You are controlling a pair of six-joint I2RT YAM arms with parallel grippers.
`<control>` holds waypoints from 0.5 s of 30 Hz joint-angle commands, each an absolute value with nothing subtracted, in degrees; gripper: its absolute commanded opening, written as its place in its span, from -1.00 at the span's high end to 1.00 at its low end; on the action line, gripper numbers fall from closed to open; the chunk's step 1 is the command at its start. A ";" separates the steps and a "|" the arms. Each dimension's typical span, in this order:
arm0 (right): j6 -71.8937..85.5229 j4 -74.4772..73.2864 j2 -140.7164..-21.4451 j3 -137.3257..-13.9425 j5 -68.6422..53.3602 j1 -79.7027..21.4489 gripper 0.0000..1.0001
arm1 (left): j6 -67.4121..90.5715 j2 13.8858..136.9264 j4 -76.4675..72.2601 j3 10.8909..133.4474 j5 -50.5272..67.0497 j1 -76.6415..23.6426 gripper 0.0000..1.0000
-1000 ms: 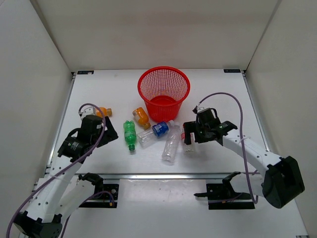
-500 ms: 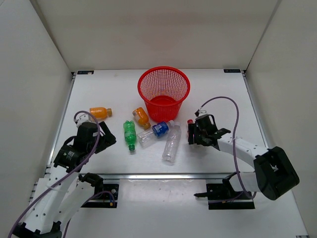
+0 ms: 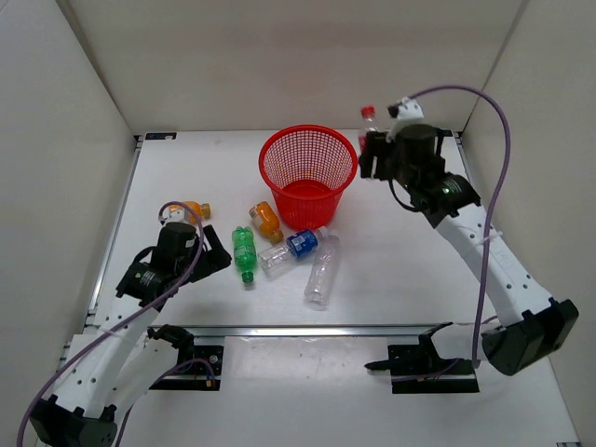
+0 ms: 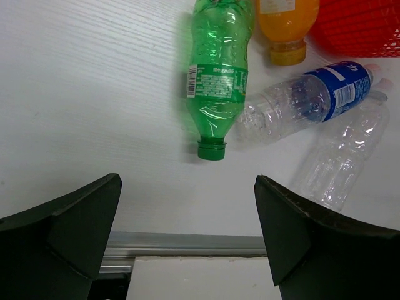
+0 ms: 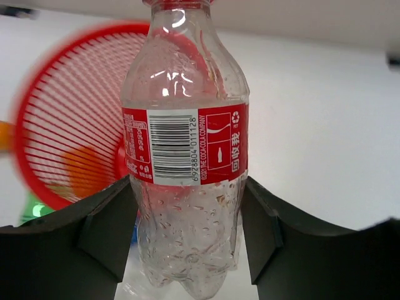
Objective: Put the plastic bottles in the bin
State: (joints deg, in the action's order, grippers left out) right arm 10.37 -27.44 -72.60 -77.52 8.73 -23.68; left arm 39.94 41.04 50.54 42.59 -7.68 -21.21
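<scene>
The white table is carrying everything, and the red mesh bin is standing upright toward the middle of its far edge, mouth open to the top. The right gripper is hanging over the table just beside the bin's right rim, its fingers clenching the lower body of the red-label bottle, below the label. That bottle is being carried roughly upright, long axis near vertical and red cap uppermost. It is looking empty, so probably very light, thin-walled and slick, liable to dent or twist in a hard squeeze. The left gripper is hovering near the near-left part of the table with fingers spread wide and nothing between them. Ahead of it the green bottle is lying flat, cap pointing at the near edge, while the blue-label bottle is lying slantwise, just beside it.
</scene>
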 commanded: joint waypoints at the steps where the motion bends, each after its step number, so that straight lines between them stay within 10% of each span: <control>1: 5.46 -29.18 -82.14 -86.12 5.03 -29.43 0.75 | 37.97 43.15 45.62 42.54 -4.48 -21.27 -0.97; 10: 4.39 -29.44 -102.46 -103.96 2.55 -34.81 0.50 | 37.26 41.75 50.09 40.96 -4.39 -20.83 -0.98; 15: 2.90 -30.94 -104.59 -107.83 1.85 -35.24 -0.49 | 36.04 42.62 49.66 41.39 -2.29 -22.93 -0.97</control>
State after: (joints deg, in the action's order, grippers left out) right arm 4.49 -32.12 -107.68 -101.47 2.48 -35.18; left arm 37.47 42.37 49.89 40.97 -4.54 -21.56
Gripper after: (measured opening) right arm 0.692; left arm 0.985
